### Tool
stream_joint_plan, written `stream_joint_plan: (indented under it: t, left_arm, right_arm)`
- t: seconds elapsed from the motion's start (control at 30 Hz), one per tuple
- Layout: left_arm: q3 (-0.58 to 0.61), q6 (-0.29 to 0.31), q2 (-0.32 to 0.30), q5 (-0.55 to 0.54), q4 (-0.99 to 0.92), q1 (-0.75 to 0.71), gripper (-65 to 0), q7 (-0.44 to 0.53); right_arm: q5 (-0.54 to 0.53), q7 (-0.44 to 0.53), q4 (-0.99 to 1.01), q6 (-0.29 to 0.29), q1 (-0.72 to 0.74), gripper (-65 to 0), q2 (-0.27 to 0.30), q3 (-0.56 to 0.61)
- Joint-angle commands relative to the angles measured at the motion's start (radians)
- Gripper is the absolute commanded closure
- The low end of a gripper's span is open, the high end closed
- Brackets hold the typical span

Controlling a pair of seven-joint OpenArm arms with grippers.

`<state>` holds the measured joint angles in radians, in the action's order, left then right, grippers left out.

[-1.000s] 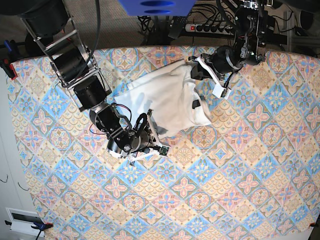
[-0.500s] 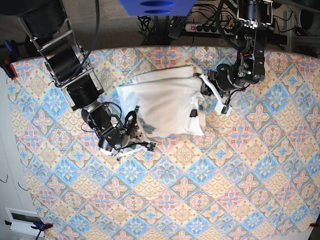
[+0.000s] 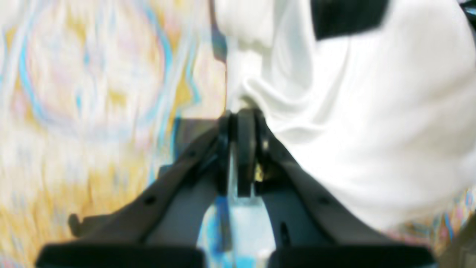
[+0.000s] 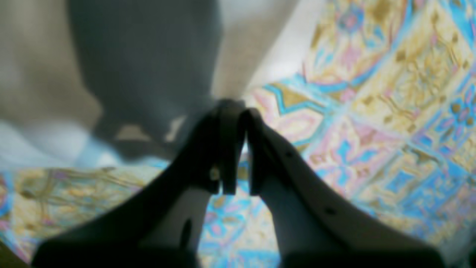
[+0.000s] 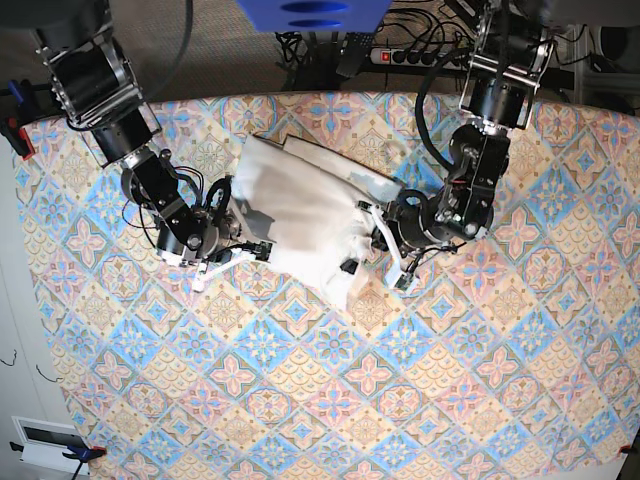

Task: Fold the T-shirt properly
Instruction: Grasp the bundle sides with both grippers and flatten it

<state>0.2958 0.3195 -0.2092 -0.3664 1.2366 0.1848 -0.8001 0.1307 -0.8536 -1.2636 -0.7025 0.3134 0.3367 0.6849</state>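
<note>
While the left wrist view is badly blurred, it shows the left gripper (image 3: 240,119) with its jaws pressed together, pinching a fold of the T-shirt (image 3: 372,123), whose white cloth bunches up right at the fingertips and fills the right half of the picture. A dark patch (image 3: 347,16) sits on the cloth near the top edge; what it is cannot be told. To the left of the jaws lies the patterned tablecloth (image 3: 93,111), smeared into soft blue, yellow and pink. From the right wrist view, the right gripper (image 4: 236,111) has its jaws nearly together, only a thin slit between them, and the edge of the T-shirt (image 4: 260,52) comes down to the tips, so the cloth appears caught there. A large grey shadowed mass of cloth (image 4: 145,63) hangs to the left, and the tablecloth (image 4: 372,111) shows more sharply on the right. Seen from the base view, the T-shirt (image 5: 300,210) lies mostly smooth, folded into a long slanting white shape on the upper middle of the tablecloth (image 5: 400,400), plain side up. The right gripper (image 5: 248,250) holds the T-shirt's left lower edge, and the left gripper (image 5: 372,232) holds its right side, the two arms reaching in from opposite sides.
</note>
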Motion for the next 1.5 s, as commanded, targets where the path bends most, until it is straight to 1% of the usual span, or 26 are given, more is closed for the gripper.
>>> stream_joint_plan:
  t: [0.0,0.1,0.17,0.23,0.3,0.4,0.47,0.53,0.6,0.67,0.73,0.8,0.83,0.9,0.93,0.97,1.03,1.13,1.17,1.23,1.37,1.47]
  left_arm:
    - [0.004,0.003,0.015,-0.012,-0.005,0.041,0.0,0.032]
    - [0.009,0.003,0.038,-0.012,-0.036,0.106,0.0,0.048]
    - [0.007,0.003,0.047,-0.013,-0.031,0.123,0.0,0.046]
    - [0.004,0.003,0.041,-0.018,0.012,0.129,0.0,0.015]
    - [0.003,0.003,0.038,-0.021,0.091,0.117,0.0,-0.031]
    - [-0.051,0.003,0.012,-0.023,0.210,0.035,0.0,-0.101]
    - [-0.105,0.003,0.011,-0.024,0.285,-0.049,0.0,-0.120]
    - [-0.154,0.003,-0.005,-0.024,0.346,-0.124,0.0,-0.118]
    - [-0.188,0.003,-0.005,-0.024,0.380,-0.181,0.0,-0.117]
    - [-0.224,0.003,-0.002,-0.024,0.408,-0.225,-0.3,-0.115]
    - [-0.255,0.003,0.012,-0.026,0.434,-0.262,-4.3,-0.115]
    - [-0.297,0.003,0.038,-0.042,0.469,-0.301,-11.0,-0.115]
    - [-0.329,0.003,0.052,-0.062,0.489,-0.325,-16.0,-0.121]
    - [-0.372,0.003,0.072,-0.116,0.512,-0.353,-24.0,-0.130]
    - [-0.387,0.003,0.077,-0.153,0.513,-0.357,-26.7,-0.146]
    - [-0.398,0.003,0.077,-0.184,0.512,-0.361,-27.9,-0.163]
    - [-0.419,0.003,0.078,-0.251,0.512,-0.376,-27.9,-0.189]
    - [-0.462,0.003,0.084,-0.311,0.509,-0.408,-26.4,-0.183]
    - [-0.473,0.003,0.089,-0.320,0.507,-0.411,-26.1,-0.183]
    - [-0.501,0.003,0.126,-0.323,0.498,-0.410,-26.3,-0.183]
    - [-0.508,0.003,0.170,-0.326,0.426,-0.376,-26.3,-0.184]
    - [-0.510,0.003,0.187,-0.329,0.371,-0.357,-26.3,-0.175]
  right_arm:
    - [0.001,0.003,-0.032,0.004,0.014,-4.0,0.009,-0.006]
    - [0.001,0.000,-0.083,0.004,-0.016,-4.0,0.035,-0.008]
    - [0.001,-0.019,-0.123,0.004,-0.032,-4.0,0.055,-0.009]
    - [0.001,-0.023,-0.143,0.004,-0.033,-3.9,0.058,-0.017]
    - [0.001,-0.020,-0.150,0.004,-0.033,-3.9,0.058,-0.080]
    - [0.001,-0.019,-0.146,0.004,-0.036,-3.9,0.057,-0.187]
    - [0.001,-0.017,-0.132,0.004,-0.035,-3.9,0.054,-0.232]
    - [0.001,-0.016,-0.106,0.004,-0.035,-3.9,0.048,-0.255]
    - [0.001,-0.016,-0.098,0.004,-0.033,-4.0,0.015,-0.259]
    - [0.001,-0.016,-0.100,0.004,-0.026,-4.0,0.000,-0.258]
    - [0.001,-0.016,-0.097,0.004,-0.024,-4.0,-0.001,-0.258]
    - [0.001,-0.016,-0.097,0.004,-0.024,-4.0,-0.001,-0.258]
    - [0.001,-0.016,-0.100,0.004,-0.024,-4.0,-0.001,-0.258]
    - [0.001,-0.016,-0.101,0.004,-0.024,-4.0,-0.001,-0.258]
    - [0.001,-0.016,-0.098,0.004,-0.023,-4.0,-0.001,-0.258]
    - [0.001,-0.016,-0.097,0.004,-0.023,-4.0,-0.001,-0.258]
    - [0.001,-0.016,-0.103,0.004,-0.023,-4.0,-0.001,-0.258]
    - [0.001,-0.016,-0.106,0.004,-0.023,-4.0,-0.001,-0.261]
    - [0.001,-0.016,-0.106,0.004,-0.023,-4.0,-0.001,-0.261]
    - [0.001,-0.016,-0.106,0.004,-0.023,-4.0,-0.001,-0.261]
    - [0.001,-0.016,-0.120,0.004,-0.026,-4.0,-0.001,-0.261]
    - [0.001,-0.016,-0.146,0.004,-0.026,-4.0,-0.001,-0.261]
